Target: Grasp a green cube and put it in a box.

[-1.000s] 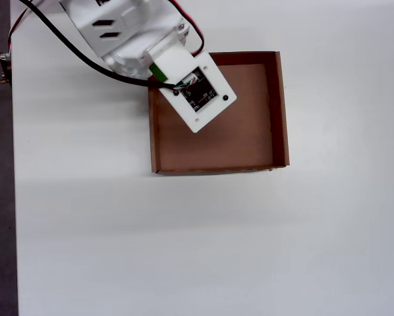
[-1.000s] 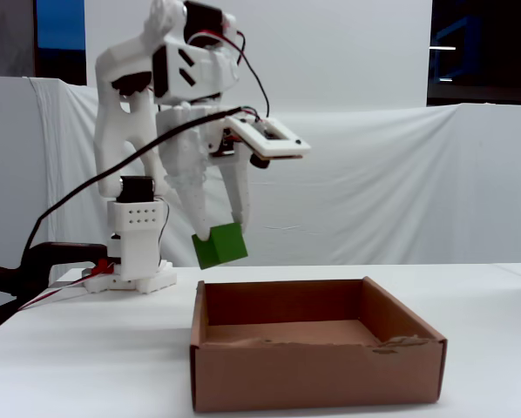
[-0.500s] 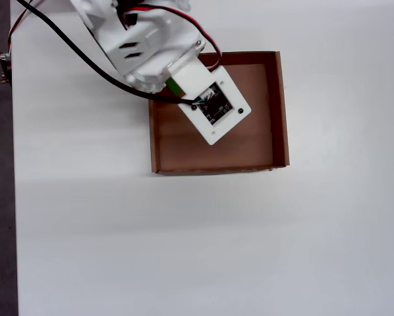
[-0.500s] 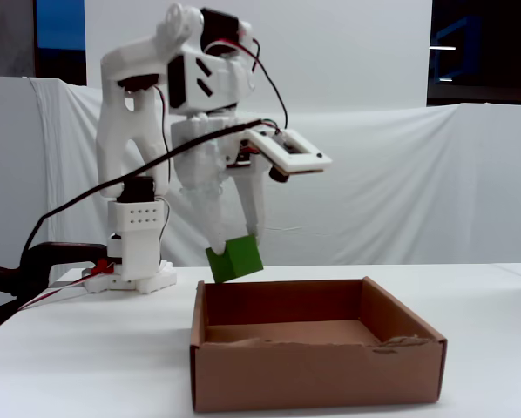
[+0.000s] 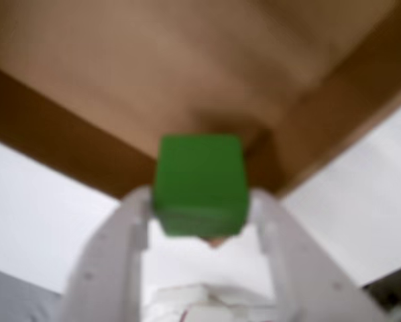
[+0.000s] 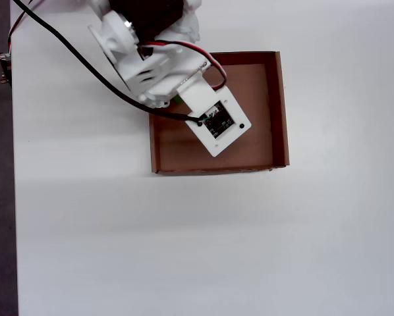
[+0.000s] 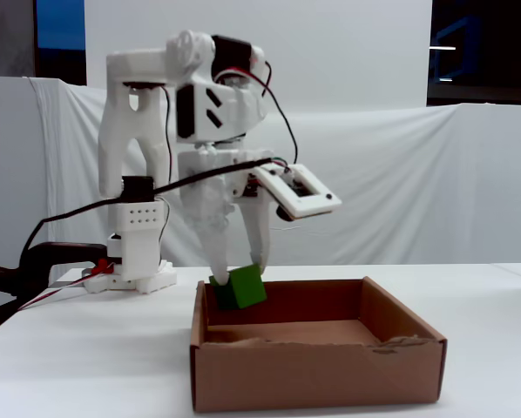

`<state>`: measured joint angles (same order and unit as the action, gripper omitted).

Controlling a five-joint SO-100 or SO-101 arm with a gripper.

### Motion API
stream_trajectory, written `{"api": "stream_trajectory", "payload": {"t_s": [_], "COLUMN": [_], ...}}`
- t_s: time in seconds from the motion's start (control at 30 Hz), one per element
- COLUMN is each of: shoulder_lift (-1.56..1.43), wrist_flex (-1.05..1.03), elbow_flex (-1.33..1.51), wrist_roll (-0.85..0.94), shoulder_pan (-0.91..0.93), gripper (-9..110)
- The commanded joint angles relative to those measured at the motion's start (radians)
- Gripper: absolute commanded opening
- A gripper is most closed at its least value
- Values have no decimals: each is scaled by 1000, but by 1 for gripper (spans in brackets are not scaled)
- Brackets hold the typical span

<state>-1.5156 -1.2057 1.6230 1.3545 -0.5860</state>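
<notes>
The green cube (image 5: 199,184) fills the middle of the wrist view, clamped between two white fingers (image 5: 137,215), so my gripper (image 5: 200,201) is shut on it. In the fixed view the gripper (image 7: 240,280) points down and holds the cube (image 7: 246,286) tilted at the height of the box's rim, just inside its back left corner. The brown cardboard box (image 7: 317,374) stands in front of the arm. In the overhead view the arm and its camera plate (image 6: 217,122) cover the box's (image 6: 281,112) upper left part, and only a green sliver of the cube (image 6: 177,99) shows.
The arm's base (image 7: 138,252) stands behind and left of the box, with a black cable (image 7: 77,213) looping off it and a clamp (image 7: 64,261) at the table's left side. The table's left edge (image 6: 14,197) runs down the overhead view. A white cloth (image 7: 400,183) hangs behind.
The arm has swung right and lowered. The held cube went from a little above the box's rim down to rim height inside the box's back left corner.
</notes>
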Motion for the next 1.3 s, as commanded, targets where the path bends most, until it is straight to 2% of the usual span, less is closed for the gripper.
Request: {"api": "stream_trajectory", "payload": {"t_s": [0.0, 1.27], "shoulder_lift": [3, 130], "wrist_flex": [12, 25], "elbow_flex": [-80, -104], "wrist_roll": [-5, -43], "shoulder_pan": [12, -54], "gripper": [14, 14]}}
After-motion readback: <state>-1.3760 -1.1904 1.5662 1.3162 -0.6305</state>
